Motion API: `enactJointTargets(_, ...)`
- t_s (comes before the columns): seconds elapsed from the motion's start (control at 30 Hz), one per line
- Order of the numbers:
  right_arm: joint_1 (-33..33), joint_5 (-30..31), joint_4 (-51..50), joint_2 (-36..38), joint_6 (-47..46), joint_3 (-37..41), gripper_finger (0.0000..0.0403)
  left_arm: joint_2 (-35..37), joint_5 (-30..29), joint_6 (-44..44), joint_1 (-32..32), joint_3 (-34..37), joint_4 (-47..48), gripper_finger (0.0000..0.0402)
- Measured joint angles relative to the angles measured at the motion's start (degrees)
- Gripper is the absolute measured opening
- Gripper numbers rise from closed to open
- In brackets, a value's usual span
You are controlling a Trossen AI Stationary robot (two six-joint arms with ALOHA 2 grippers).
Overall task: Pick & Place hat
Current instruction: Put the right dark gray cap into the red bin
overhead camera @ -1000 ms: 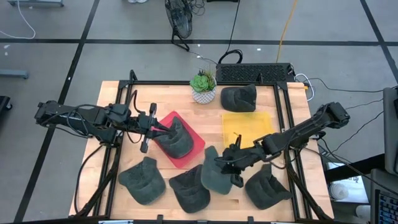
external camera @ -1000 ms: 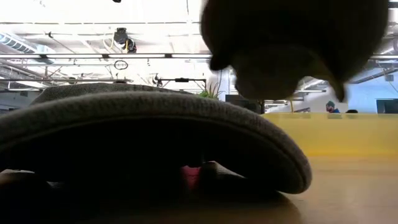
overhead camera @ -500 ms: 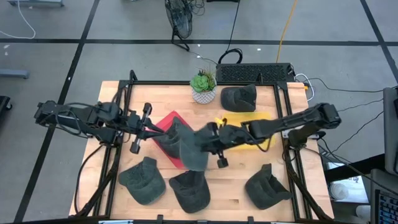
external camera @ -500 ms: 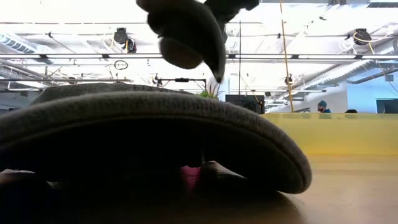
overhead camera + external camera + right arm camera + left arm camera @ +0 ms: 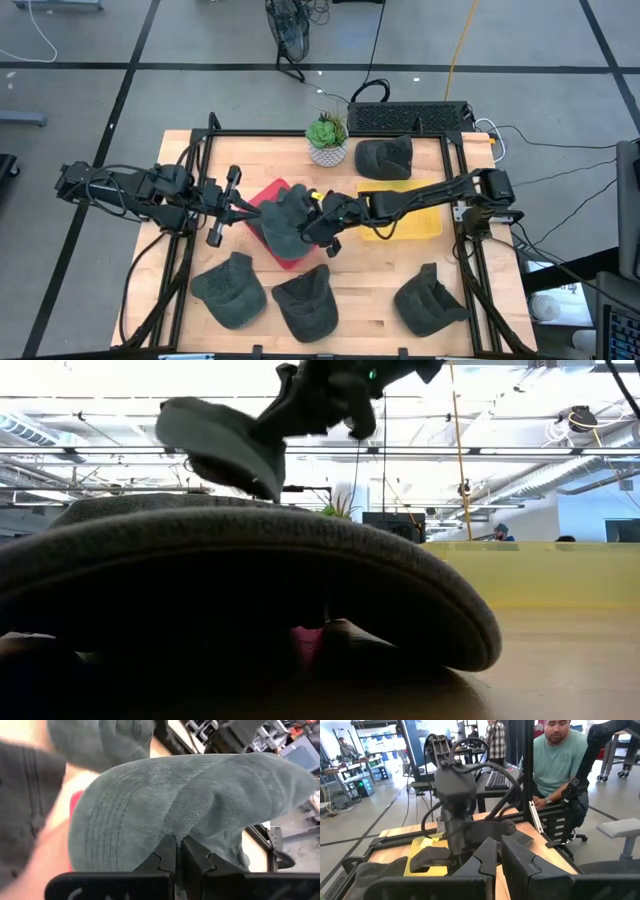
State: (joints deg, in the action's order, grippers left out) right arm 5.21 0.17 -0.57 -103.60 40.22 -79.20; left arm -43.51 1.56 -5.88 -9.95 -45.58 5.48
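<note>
Six dark grey hats visible in the high view. One hat (image 5: 385,157) sits at the upper centre of the tabletop (image 5: 240,155), just above the yellow mat (image 5: 410,212). Three more line the lower edge: lower-left hat (image 5: 229,289), lower-middle hat (image 5: 306,303), lower-right hat (image 5: 430,300). The fifth, the carried hat (image 5: 285,222), is at frame centre over the red mat (image 5: 272,195), raised off the surface: the low view shows it (image 5: 222,447) in the air in the upper left of the frame, above the brim of a near hat (image 5: 240,575) that fills the foreground. A sixth hat lies on the red mat under it. Two mats, one red and one yellow, side by side mid-table, and one potted succulent (image 5: 326,138) at the top edge. The right gripper (image 5: 322,222) reaches in from the right of frame across the yellow mat; jaws pinched on a fold of the carried hat's cloth, clear in the right wrist view (image 5: 165,805). The carried hat's long axis runs roughly upper right to lower left in the high view; which end is the brim, cannot tell. The left gripper (image 5: 250,208) comes in from the left of frame, tip at the red mat's left edge, just beside the carried hat; jaws pressed nearly together, nothing between them. A person (image 5: 555,757) sits beyond the tabletop in the left wrist view.
</note>
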Motion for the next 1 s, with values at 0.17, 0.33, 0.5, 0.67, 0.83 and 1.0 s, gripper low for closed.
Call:
enactJointTargets(0.17,-0.02,0.46,-0.49,-2.3,5.89,0.0,0.0004,0.0,-0.23,-0.07,0.01,0.0,0.44,0.0031)
enactJointTargets(0.33,0.02,2.96,-0.12,-3.23,9.49,-0.02,0.0004,-0.02,-1.08,-0.25,0.01,0.0,0.45,0.0031)
enactJointTargets(0.5,-0.07,3.09,-0.03,-3.18,10.44,-0.02,0.0004,-0.02,-2.25,-0.25,0.01,0.0,0.48,0.0031)
enactJointTargets(0.67,-0.79,2.86,-0.4,-3.2,7.84,-0.02,0.0005,-0.16,-2.27,-0.27,0.01,0.0,0.48,0.0031)
enactJointTargets(0.83,-1.64,2.86,-0.51,-3.2,3.72,-0.02,0.0012,-0.37,-2.27,-0.21,0.01,0.0,2.53,0.0031)
enactJointTargets(1.0,-1.86,2.77,-1.03,-3.2,2.55,-0.02,0.0009,-0.37,-2.27,-0.1,0.01,0.0,2.74,0.0031)
